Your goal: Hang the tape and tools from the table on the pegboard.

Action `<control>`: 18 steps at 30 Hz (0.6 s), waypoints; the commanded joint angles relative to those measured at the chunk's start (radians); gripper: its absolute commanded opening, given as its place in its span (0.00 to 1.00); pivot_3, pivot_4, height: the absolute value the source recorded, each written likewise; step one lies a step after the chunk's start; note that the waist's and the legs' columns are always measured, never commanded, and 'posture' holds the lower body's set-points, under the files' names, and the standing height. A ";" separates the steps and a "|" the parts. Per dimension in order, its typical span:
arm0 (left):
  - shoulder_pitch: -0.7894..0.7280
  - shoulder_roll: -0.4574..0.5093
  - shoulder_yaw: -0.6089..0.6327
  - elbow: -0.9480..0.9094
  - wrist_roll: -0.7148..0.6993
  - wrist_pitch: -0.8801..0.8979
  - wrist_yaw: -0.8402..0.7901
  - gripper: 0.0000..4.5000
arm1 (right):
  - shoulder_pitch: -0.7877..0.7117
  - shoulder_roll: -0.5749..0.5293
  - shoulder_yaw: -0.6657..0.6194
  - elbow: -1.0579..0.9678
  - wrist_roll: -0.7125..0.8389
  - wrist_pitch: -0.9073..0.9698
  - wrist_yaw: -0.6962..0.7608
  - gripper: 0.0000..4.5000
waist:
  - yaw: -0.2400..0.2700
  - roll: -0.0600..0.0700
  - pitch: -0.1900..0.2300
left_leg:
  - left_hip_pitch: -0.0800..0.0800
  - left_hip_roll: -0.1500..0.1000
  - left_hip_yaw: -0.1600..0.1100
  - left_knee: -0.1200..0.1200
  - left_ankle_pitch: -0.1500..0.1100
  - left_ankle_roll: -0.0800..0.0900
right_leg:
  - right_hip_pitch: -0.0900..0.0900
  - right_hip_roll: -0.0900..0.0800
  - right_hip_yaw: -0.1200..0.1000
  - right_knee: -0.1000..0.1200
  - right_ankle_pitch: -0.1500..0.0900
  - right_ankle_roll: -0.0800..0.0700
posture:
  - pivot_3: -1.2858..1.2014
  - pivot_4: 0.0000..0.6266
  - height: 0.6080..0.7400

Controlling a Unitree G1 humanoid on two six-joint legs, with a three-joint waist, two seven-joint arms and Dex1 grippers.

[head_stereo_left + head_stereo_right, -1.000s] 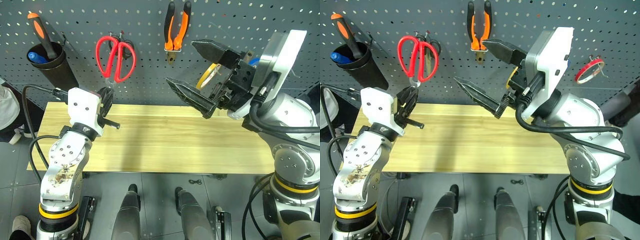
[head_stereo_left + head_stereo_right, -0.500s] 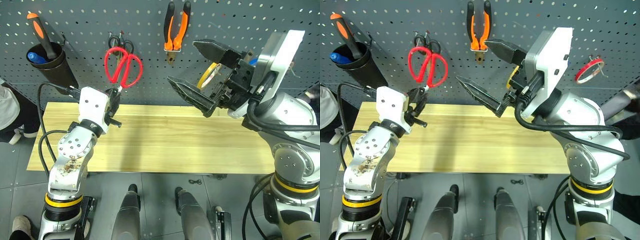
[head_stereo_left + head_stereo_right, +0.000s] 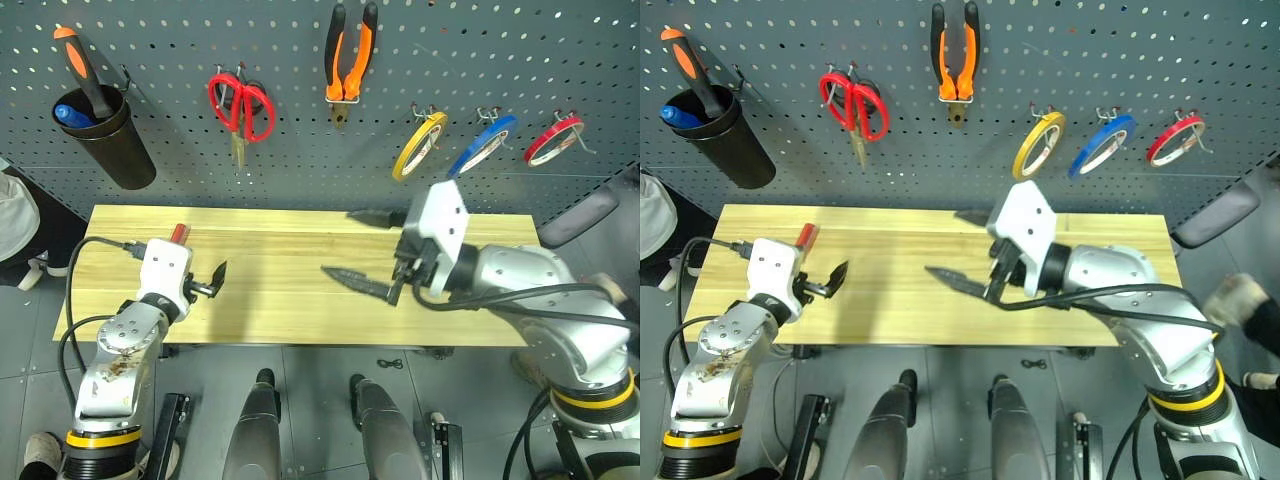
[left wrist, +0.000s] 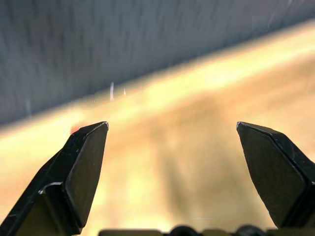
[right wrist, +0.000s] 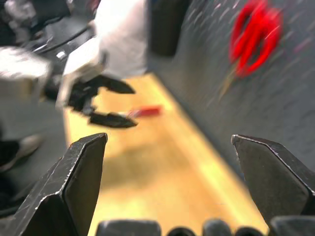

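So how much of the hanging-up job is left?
Mostly done: the red-handled scissors, the pliers and the blue tape hang on the pegboard. Both hands, left hand and right hand, are open and empty. Left: the red-handled screwdriver on the table.

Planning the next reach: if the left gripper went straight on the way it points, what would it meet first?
Probably the bare table top beyond the open left gripper; depth is unclear.
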 commanded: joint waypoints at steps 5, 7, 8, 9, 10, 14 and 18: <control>-0.251 0.165 0.000 0.500 0.007 -0.108 -0.156 0.99 | -0.189 0.241 0.178 0.087 -0.093 0.095 -0.114 1.00 | 0.001 0.000 0.001 | -0.001 0.000 0.000 -0.001 0.002 0.000 | -0.003 0.000 0.000 0.001 0.001 -0.001 | 0.51 0.69 1.00; -0.343 0.189 -0.018 0.656 0.030 -0.154 -0.171 0.99 | -0.227 0.297 0.186 0.114 -0.108 0.123 -0.146 1.00 | 0.004 0.000 0.001 | -0.002 0.000 0.000 -0.001 0.002 0.000 | -0.003 0.000 0.000 0.000 0.001 -0.001 | 0.51 0.69 1.00; -0.391 0.196 -0.026 0.738 0.047 -0.191 -0.165 0.99 | -0.241 0.321 0.189 0.129 -0.118 0.132 -0.159 1.00 | 0.005 0.000 0.001 | -0.003 0.000 0.000 -0.001 0.002 0.000 | -0.003 0.000 -0.001 0.000 0.001 -0.001 | 0.51 0.69 1.00; -0.437 0.199 -0.036 0.816 0.061 -0.218 -0.164 0.99 | -0.253 0.339 0.192 0.141 -0.128 0.140 -0.168 1.00 | 0.007 0.000 0.001 | -0.004 0.000 0.000 -0.001 0.002 0.001 | -0.004 0.000 -0.001 0.000 0.001 -0.001 | 0.51 0.70 1.00; -0.478 0.200 -0.045 0.885 0.075 -0.246 -0.158 0.99 | -0.260 0.352 0.192 0.149 -0.135 0.145 -0.174 1.00 | 0.009 0.000 0.001 | -0.005 -0.001 0.000 -0.001 0.002 0.001 | -0.004 -0.001 -0.001 0.000 0.004 -0.006 | 0.51 0.70 1.00; -0.610 0.190 -0.083 1.129 0.126 -0.376 -0.151 0.99 | -0.287 0.384 0.183 0.164 -0.160 0.172 -0.194 1.00 | 0.007 -0.001 0.002 | -0.015 -0.001 0.000 0.000 0.002 0.001 | -0.015 -0.001 -0.002 0.004 0.005 -0.008 | 0.51 0.72 1.00; -0.718 0.172 -0.106 1.326 0.158 -0.470 -0.139 0.99 | -0.318 0.383 0.191 0.165 -0.193 0.164 -0.182 1.00 | 0.003 -0.001 0.009 | -0.015 -0.001 -0.001 0.001 0.002 0.001 | -0.015 -0.001 -0.003 0.006 0.005 -0.008 | 0.50 0.73 1.00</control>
